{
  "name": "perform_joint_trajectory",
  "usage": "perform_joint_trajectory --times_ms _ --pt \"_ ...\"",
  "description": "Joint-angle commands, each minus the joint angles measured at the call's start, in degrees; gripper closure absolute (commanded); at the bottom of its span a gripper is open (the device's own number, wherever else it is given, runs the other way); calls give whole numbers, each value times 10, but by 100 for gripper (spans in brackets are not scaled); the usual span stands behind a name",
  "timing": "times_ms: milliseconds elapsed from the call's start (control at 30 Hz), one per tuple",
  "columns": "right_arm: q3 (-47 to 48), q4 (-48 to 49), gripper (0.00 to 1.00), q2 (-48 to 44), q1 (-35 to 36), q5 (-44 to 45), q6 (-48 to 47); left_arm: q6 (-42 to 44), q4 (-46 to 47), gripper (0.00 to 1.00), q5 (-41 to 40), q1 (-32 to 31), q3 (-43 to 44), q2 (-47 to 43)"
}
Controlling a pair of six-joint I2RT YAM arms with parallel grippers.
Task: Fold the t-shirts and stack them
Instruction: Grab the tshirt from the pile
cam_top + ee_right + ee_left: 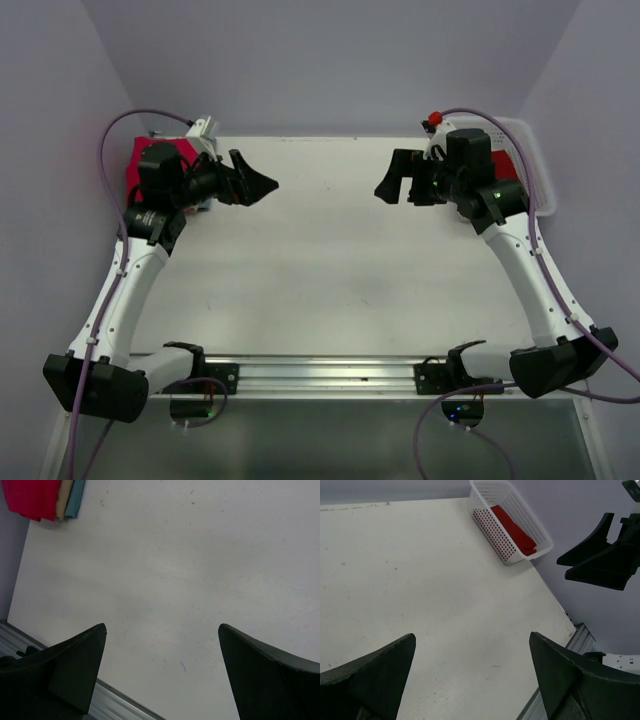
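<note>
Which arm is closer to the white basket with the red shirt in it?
Right. The right gripper hangs just inward of the basket at the far right corner. The left gripper is across the table, over the far left side.

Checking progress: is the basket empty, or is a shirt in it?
Not empty: the left wrist view shows red cloth lying inside the basket.

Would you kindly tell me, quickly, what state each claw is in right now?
Left black two-finger claw: open, holding nothing.
Right black two-finger claw: open, holding nothing.
</note>
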Motion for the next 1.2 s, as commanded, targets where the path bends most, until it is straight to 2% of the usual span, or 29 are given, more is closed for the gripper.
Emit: perform_joint_trajectory --times_ms 0,233,367,467,533,600,667,767,933,1167 --pt "4 21 1 -13 1 -2 -1 -1 25 0 15 2 -5 -2" --pt "-16 39 1 -22 1 -1 3 -1 36 0 15 2 -10 -12" --pt "-47 75 1 -33 -1 46 21 1 56 0 -2 2 -34 -38" --pt "-53 96 1 -3 -2 127 13 -3 82 0 -20 3 -54 -42" --pt "-5 54 1 44 -2 281 -1 -9 84 0 -11 6 -52 -32" --pt "82 10 1 136 -24 392 -2 -12 77 0 -4 6 -47 -16" --pt "156 -36 1 212 -58 396 9 -11 74 0 -4 6 -50 -12" --pt "236 -67 1 271 -132 396 34 -2 60 0 -16 7 -53 -18" --pt "358 -123 1 381 -175 419 38 25 26 0 -35 8 -52 -38" --pt "441 -138 1 479 -258 390 48 35 -5 0 -47 11 -66 -58"
